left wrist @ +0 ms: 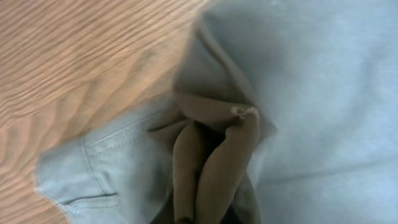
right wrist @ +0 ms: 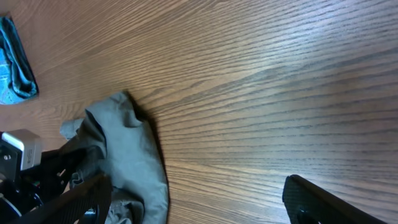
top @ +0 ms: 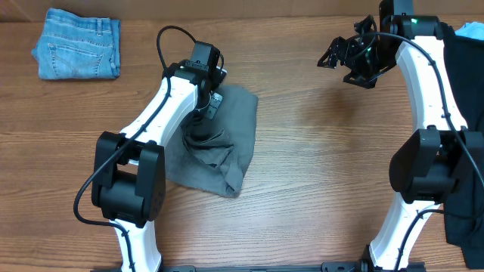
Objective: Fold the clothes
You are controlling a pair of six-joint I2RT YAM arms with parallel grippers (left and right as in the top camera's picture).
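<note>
The grey garment (top: pixel 231 143) lies crumpled on the wooden table, left of centre, with one part bunched up under my left arm. My left gripper (top: pixel 212 102) is down on its top edge. In the left wrist view two ribbed folds of the grey cloth (left wrist: pixel 323 93) are pinched between the black fingers at the bottom edge; a seamed pocket edge (left wrist: pixel 93 155) shows beside them. My right gripper (top: pixel 340 59) is open and empty above the table's far right. In the right wrist view its fingers (right wrist: pixel 199 183) are wide apart, and the garment (right wrist: pixel 134 155) lies off to one side.
Folded light-blue denim jeans (top: pixel 79 44) lie at the far left corner. A black garment (top: pixel 467 151) hangs along the right edge behind the right arm. A blue cloth (right wrist: pixel 12 62) shows at the edge of the right wrist view. Bare wood (top: pixel 318 174) lies between the arms.
</note>
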